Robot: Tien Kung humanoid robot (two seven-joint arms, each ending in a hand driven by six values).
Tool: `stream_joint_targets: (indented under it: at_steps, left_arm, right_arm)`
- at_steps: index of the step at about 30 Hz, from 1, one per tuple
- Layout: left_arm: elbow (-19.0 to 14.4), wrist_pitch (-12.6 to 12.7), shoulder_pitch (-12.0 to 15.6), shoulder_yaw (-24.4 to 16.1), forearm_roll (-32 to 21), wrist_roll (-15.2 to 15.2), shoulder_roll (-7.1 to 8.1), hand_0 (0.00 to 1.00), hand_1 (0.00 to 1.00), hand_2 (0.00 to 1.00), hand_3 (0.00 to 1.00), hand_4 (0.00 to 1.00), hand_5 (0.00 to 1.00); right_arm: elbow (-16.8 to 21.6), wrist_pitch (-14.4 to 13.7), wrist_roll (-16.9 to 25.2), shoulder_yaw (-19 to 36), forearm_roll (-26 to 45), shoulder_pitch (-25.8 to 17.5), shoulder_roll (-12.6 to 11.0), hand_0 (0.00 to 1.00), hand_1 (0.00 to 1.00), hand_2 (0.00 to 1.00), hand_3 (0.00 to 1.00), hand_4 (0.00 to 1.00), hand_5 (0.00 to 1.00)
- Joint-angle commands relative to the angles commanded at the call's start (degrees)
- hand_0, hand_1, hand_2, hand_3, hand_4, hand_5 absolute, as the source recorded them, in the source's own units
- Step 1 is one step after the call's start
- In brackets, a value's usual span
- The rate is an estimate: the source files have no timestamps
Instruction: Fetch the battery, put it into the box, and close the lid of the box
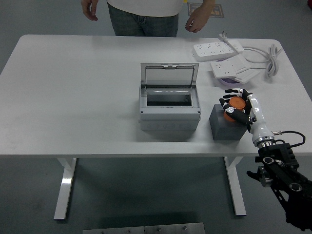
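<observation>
An orange battery [237,104] stands on a dark grey block [227,126] at the table's right front. My right hand [235,106] is shut on the battery, its black fingers wrapped around it, with the white forearm running down to the lower right. To the left stands the grey box [169,110], its clear lid [169,74] raised upright at the back and its inside dark. My left arm does not show.
Two white power strips [217,48] with a coiled cable [271,61] lie at the back right, over a purple item [231,81]. A person [144,13] stands at the table's far side, hands hanging clear of the table [73,87].
</observation>
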Motion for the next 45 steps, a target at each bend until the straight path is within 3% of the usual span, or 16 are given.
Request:
stream_joint_targets:
  at_steps: [10, 11, 16, 17, 34, 35, 40, 41, 45]
  left_arm:
    - [0.02, 0.33, -0.06, 0.33, -0.37, 0.00, 0.02, 0.632, 0.698, 0.573, 0.541, 0.500, 0.002]
    - [0.02, 0.33, -0.07, 0.34, -0.37, 0.00, 0.03, 0.632, 0.698, 0.573, 0.541, 0.500, 0.002]
    - [0.03, 0.36, -0.13, 0.34, -0.40, 0.00, 0.10, 0.632, 0.698, 0.573, 0.541, 0.500, 0.002]
    - [0.03, 0.36, -0.13, 0.32, -0.38, 0.00, 0.11, 0.632, 0.698, 0.573, 0.541, 0.500, 0.002]
    - [0.05, 0.95, -0.23, 0.37, -0.39, 0.00, 0.23, 0.632, 0.698, 0.573, 0.541, 0.500, 0.002]
    - [0.05, 0.96, -0.25, 0.37, -0.40, 0.00, 0.24, 0.632, 0.698, 0.573, 0.541, 0.500, 0.002]
    - [0.06, 1.11, -0.34, 0.49, -0.59, 0.00, 0.33, 0.632, 0.698, 0.573, 0.541, 0.500, 0.002]
    - [0.06, 1.14, -0.35, 0.51, -0.62, 0.00, 0.35, 0.632, 0.698, 0.573, 0.541, 0.500, 0.002]
    - [0.06, 1.23, -0.40, 0.53, -0.68, 0.00, 0.44, 0.632, 0.698, 0.573, 0.541, 0.500, 0.002]
  right_arm:
    - [-0.01, -0.49, -0.07, 0.22, 0.33, 0.00, 0.20, 0.600, 0.475, 0.490, 0.513, 0.544, 0.130]
    - [-0.02, -0.47, -0.08, 0.21, 0.34, 0.00, 0.21, 0.550, 0.418, 0.430, 0.441, 0.536, 0.059]
    - [-0.19, -0.22, -0.21, 0.15, 0.31, -0.05, 0.29, 0.550, 0.418, 0.430, 0.441, 0.536, 0.059]
    - [-0.22, -0.19, -0.23, 0.13, 0.28, -0.07, 0.30, 0.472, 0.382, 0.391, 0.409, 0.447, 0.037]
    - [-0.41, -0.58, -0.71, -0.63, -0.20, 0.14, 0.22, 0.457, 0.381, 0.387, 0.412, 0.444, 0.046]
    - [-0.41, -0.59, -0.80, -0.67, -0.21, 0.13, 0.22, 0.397, 0.357, 0.364, 0.389, 0.313, 0.026]
    - [-0.40, -0.58, -1.57, -0.89, -0.28, 0.13, 0.26, 0.397, 0.357, 0.364, 0.389, 0.313, 0.026]
    - [-0.40, -0.54, -1.72, -0.92, -0.29, 0.12, 0.27, 0.339, 0.330, 0.337, 0.348, 0.076, 0.002]
    - [-0.40, -0.46, -2.07, -0.96, -0.32, 0.14, 0.28, 0.339, 0.330, 0.337, 0.348, 0.076, 0.002]
